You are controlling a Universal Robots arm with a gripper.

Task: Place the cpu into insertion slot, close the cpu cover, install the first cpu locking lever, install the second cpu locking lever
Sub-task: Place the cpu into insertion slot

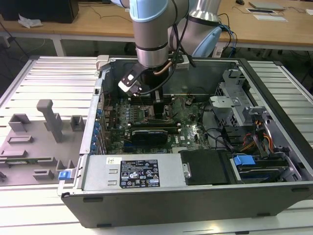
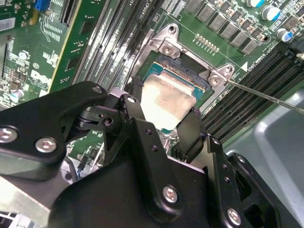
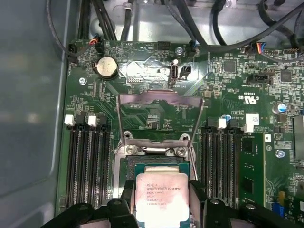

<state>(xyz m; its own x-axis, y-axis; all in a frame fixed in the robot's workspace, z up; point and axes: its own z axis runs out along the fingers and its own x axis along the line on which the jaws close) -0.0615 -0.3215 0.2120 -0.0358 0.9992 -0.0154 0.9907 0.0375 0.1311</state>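
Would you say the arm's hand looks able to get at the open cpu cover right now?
Probably not for now: the hand is shut on the cpu above the socket, so it is occupied. The cpu cover stands raised just beyond, with nothing else between.

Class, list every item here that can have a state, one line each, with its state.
cpu, gripped between the fingers, over the socket
cpu cover, open, standing up off the socket
gripper, shut on the cpu
computer case, side open, board exposed
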